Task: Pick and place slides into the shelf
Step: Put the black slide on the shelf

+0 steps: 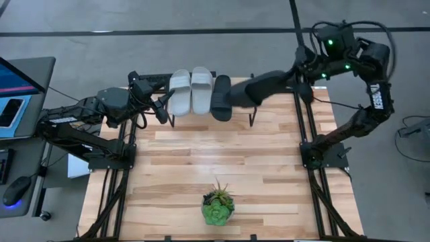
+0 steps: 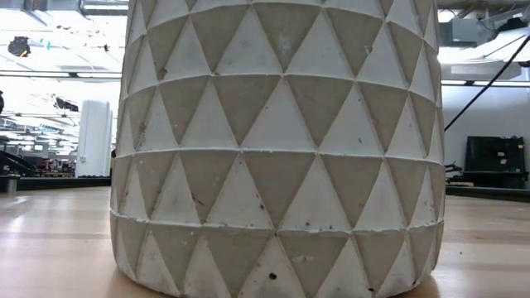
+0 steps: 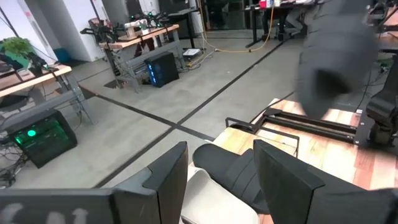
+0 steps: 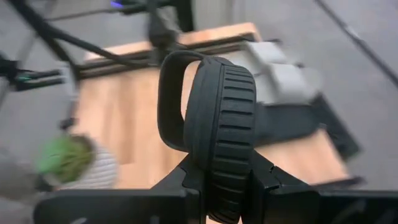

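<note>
On the shelf (image 1: 252, 119) at the table's far edge lie two light grey slides (image 1: 180, 93) (image 1: 201, 89) side by side, and a black slide (image 1: 222, 99) to their right. A second black slide (image 1: 259, 89) hangs in the air right of them, with my right gripper (image 4: 225, 180) shut on it. My left gripper (image 3: 221, 177) stands open just left of the grey slides, with nothing between its fingers. In its wrist view the resting black slide (image 3: 231, 174) and a grey slide (image 3: 208, 200) show beyond the fingers. My right gripper pinches the black slide's near end (image 4: 224, 163) between its two fingers, one on the strap side, one on the sole side. The fingers come from the table's right and lie along the slide. It is lifted clear, on its edge, its ribbed sole (image 4: 227, 106) showing.
A small green plant (image 1: 218, 205) in a pale patterned pot (image 2: 281, 141) stands near the table's front edge and fills the low view. Bare wooden table (image 1: 222, 154) lies between it and the shelf. A laptop and phone (image 1: 13, 101) sit off the table's left.
</note>
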